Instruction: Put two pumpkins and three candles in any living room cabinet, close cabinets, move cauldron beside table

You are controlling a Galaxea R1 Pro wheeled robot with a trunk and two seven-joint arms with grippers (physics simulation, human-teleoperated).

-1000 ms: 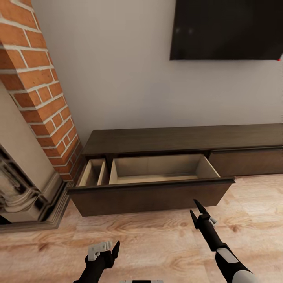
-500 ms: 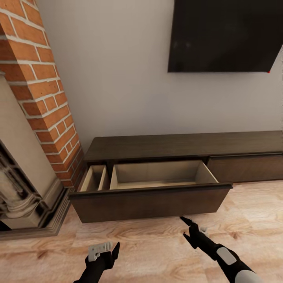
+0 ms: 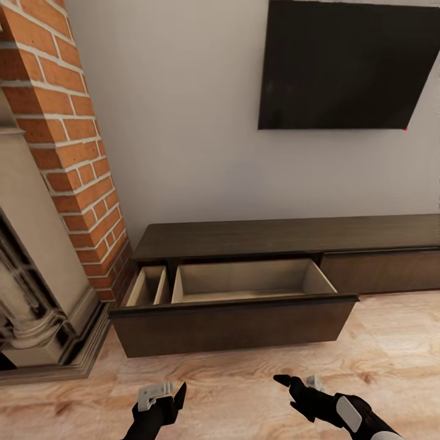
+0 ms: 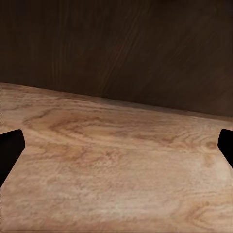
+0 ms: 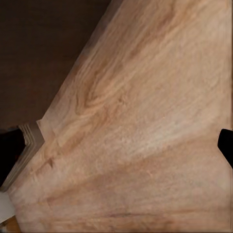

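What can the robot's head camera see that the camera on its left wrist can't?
Head view: the brick column, the black screen on the wall, the cabinet top, and its pulled-out drawer, whose visible inside looks empty. Both end effectors hang low, the left and the right.

Left wrist view: its own two dark fingertips, spread wide apart, holding nothing.

Both: the wooden floor and a dark brown panel.

Open drawer of the cabinet, top unobstructed; brick column close at its left.
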